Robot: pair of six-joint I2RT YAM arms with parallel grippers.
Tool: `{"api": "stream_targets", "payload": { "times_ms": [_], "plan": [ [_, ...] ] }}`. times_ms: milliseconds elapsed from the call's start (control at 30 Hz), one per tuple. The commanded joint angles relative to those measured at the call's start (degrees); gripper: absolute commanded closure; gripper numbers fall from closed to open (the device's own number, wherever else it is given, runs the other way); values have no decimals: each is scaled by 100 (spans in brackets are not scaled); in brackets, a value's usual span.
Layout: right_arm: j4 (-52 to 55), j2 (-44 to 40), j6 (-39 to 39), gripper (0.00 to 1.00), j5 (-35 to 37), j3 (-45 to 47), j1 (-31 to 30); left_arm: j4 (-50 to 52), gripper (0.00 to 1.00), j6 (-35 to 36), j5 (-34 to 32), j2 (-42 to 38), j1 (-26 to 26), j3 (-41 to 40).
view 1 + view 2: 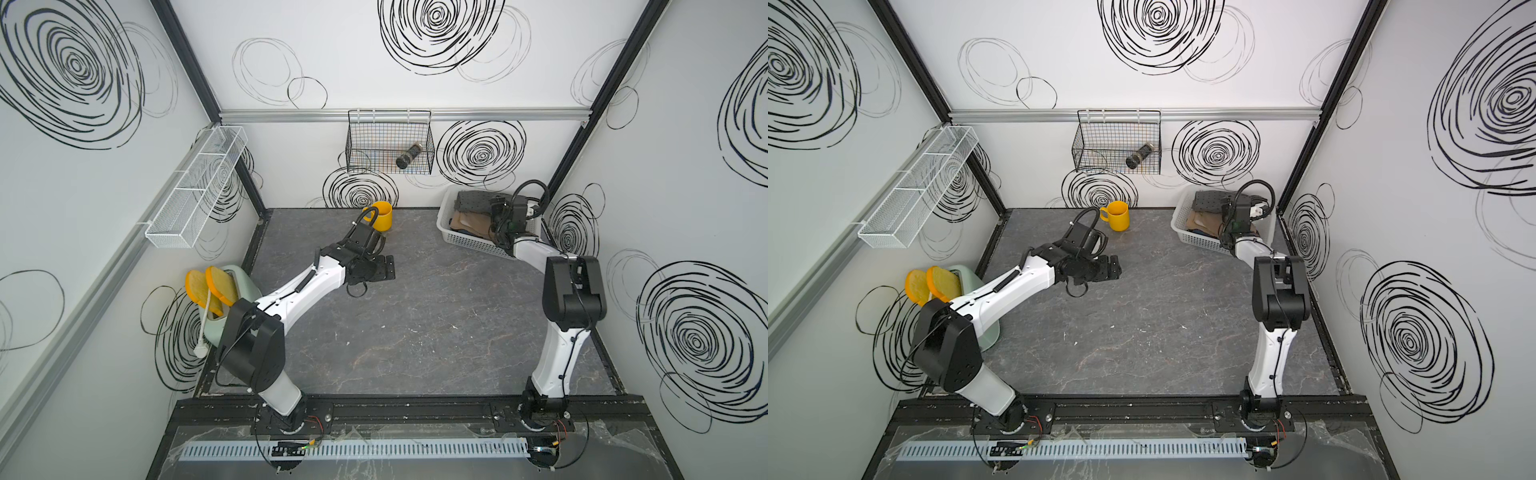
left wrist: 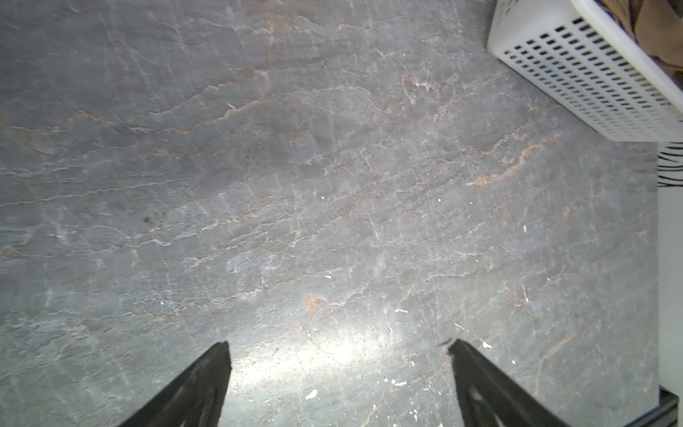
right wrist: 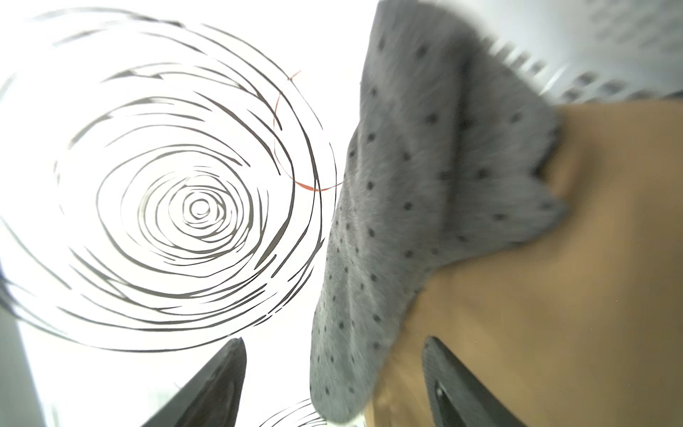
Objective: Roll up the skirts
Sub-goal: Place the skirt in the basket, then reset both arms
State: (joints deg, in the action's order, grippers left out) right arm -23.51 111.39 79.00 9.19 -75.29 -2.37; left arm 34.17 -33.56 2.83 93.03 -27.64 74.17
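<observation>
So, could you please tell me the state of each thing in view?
left gripper: open, empty.
right gripper: open.
grey dotted skirt: unrolled, crumpled in white basket.
tan skirt: unrolled, in the same basket.
yellow mug: upright.
dark can: on its side.

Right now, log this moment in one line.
left gripper open over table | right gripper open at skirts | skirts in basket

Fuzzy cloth skirt (image 3: 425, 185), perf. plastic basket (image 2: 591, 85)

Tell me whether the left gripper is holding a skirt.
No, the left gripper stands open over the bare table, with nothing between its jaws.
</observation>
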Motion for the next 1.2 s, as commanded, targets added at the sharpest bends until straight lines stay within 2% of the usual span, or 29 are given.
{"api": "stream_targets", "payload": {
  "times_ms": [0,133,233,267,300,400,433,500,567,633,700,800,900,1033,1100,1167],
  "plan": [
    [-222,-902,-473,22,-216,719,182,-205,4,40,-684,-379,20,-5],
    [491,-2201,-1882,22,-438,1285,400,-519,4,22,-1694,-981,-184,-83],
    [362,-3357,-3089,20,-32,2213,385,-919,3,-33,-2342,-1463,-281,-142],
    [146,-3660,-3503,8,84,2552,395,-1186,3,46,-2510,-1658,-299,-247],
    [-66,-3962,-3945,2,265,2933,395,-1603,4,173,-2648,-1854,-299,-445],
    [124,-4629,-4652,2,838,3553,420,-2929,3,682,-2907,-2553,-176,-1254],
    [114,-4784,-5014,2,990,3789,421,-3524,4,1051,-2998,-2787,-123,-1651],
    [-207,-4952,-5914,2,878,4313,387,-4679,3,1663,-3096,-3217,21,-2484],
    [-827,-4962,-6785,2,462,4897,275,-5584,4,1723,-2925,-3609,359,-3322],
    [-1174,-4849,-6942,2,502,5230,93,-7050,3,1844,-2593,-3893,819,-4407],
    [-841,-4678,-6761,2,293,5232,53,-7699,4,1969,-2977,-3901,1192,-5046],
    [-1289,-4339,-6959,2,57,5586,22,-7464,3,2554,-3122,-3493,1667,-5243],
    [-2005,-4125,-7012,2,-345,5850,17,-7509,3,2617,-3040,-3137,2135,-5514],
    [-2160,-3581,-7161,2,76,5674,-136,-8130,4,2520,-2819,-2654,2503,-5861],
    [-2708,-3538,-7553,2,285,5856,-327,-8433,4,2599,-2605,-2267,2581,-5863],
    [-3120,-3449,-7809,2,562,5943,-468,-9344,3,2556,-2090,-1829,2729,-6030]
  ]
}}
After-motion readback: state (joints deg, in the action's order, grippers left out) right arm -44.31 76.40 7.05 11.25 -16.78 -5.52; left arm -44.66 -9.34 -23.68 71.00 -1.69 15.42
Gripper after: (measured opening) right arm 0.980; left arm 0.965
